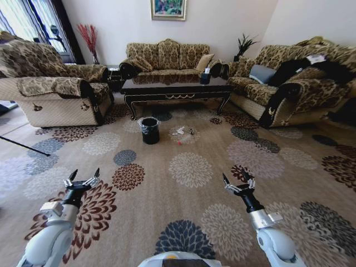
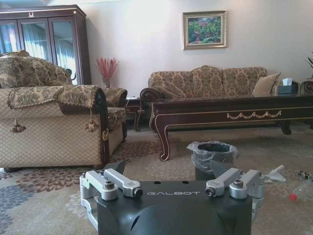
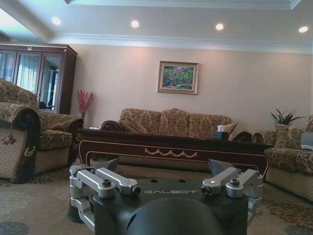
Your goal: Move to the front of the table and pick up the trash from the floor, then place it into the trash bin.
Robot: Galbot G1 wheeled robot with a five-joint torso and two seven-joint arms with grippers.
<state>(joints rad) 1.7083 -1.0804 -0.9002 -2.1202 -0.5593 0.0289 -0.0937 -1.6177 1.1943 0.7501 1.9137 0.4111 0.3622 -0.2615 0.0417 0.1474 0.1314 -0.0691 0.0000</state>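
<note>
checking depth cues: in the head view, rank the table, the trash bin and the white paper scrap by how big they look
1. table, largest by far.
2. trash bin.
3. white paper scrap, smallest.
The table stands farthest from the camera, so its lead is real.

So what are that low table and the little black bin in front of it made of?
The table looks like dark wood with a glossy lacquer: its top reflects the sofa, and the apron carries gold ornament. The trash bin seems to be black plastic, though that is uncertain; the liner folded over its rim looks like thin, crinkled translucent plastic film.
</note>
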